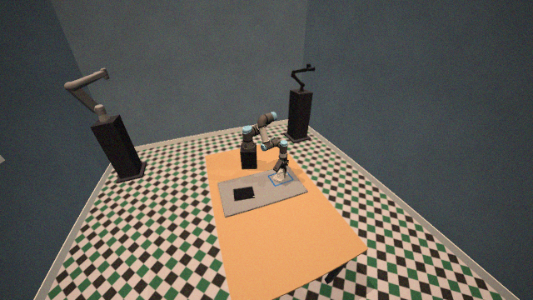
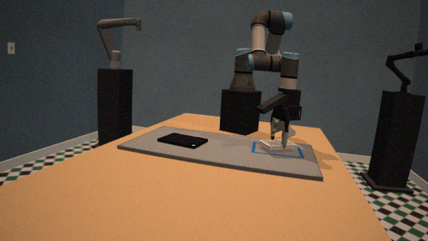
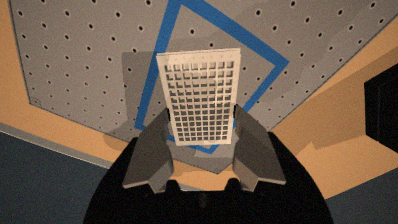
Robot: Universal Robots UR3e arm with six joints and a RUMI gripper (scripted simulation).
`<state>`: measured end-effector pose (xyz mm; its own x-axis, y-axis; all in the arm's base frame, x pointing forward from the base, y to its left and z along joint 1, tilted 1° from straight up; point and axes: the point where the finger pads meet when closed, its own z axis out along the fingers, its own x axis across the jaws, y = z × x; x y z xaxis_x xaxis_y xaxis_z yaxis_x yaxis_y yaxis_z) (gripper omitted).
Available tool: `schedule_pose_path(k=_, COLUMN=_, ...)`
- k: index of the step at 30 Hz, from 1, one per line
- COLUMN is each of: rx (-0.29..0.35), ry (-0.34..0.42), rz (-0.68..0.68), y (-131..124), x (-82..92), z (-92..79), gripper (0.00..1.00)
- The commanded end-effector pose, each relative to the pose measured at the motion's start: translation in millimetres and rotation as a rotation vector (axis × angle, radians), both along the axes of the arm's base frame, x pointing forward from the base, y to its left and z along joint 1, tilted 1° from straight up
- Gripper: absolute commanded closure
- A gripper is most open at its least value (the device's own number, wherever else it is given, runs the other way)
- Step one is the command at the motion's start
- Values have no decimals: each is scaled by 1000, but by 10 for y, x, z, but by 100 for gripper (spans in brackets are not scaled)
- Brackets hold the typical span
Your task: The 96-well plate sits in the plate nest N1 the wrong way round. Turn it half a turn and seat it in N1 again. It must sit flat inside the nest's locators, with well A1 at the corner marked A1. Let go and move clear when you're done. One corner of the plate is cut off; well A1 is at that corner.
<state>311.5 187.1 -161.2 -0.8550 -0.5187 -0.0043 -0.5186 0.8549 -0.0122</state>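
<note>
Blue-grey walls (image 1: 396,62) (image 2: 187,40) stand around a checkered floor (image 1: 166,217) (image 2: 398,214) and an orange bench (image 1: 287,237) (image 2: 167,201) (image 3: 345,167). The arm's black pedestal (image 1: 248,159) (image 2: 240,110) (image 3: 385,110) is by the bench's far edge. A grey board (image 1: 266,202) (image 2: 214,157) (image 3: 95,65) spans much of the far half, leaving a wide open stretch towards the near edge and a narrow strip at the right edge. The gripper (image 1: 281,173) (image 2: 278,142) (image 3: 201,106) is partway open, its fingers clamped on the long sides of the white plate (image 1: 279,177) (image 2: 265,144) (image 3: 202,100). The plate is above the board, near the bench's far right corner, skewed to the blue outline (image 1: 284,182) (image 2: 277,154) (image 3: 232,31) and crossing its border in the wrist view. A black block (image 1: 243,193) (image 2: 182,140) lies well apart, nearer the left edge, with open board between.
</note>
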Motion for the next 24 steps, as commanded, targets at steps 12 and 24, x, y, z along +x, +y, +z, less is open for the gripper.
schedule_pose_path(k=12, rx=3, ry=-10, rz=0, y=8, x=38, z=-99, gripper=100)
schedule_pose_path(k=24, rx=3, ry=-8, rz=0, y=6, x=30, z=-123, gripper=100)
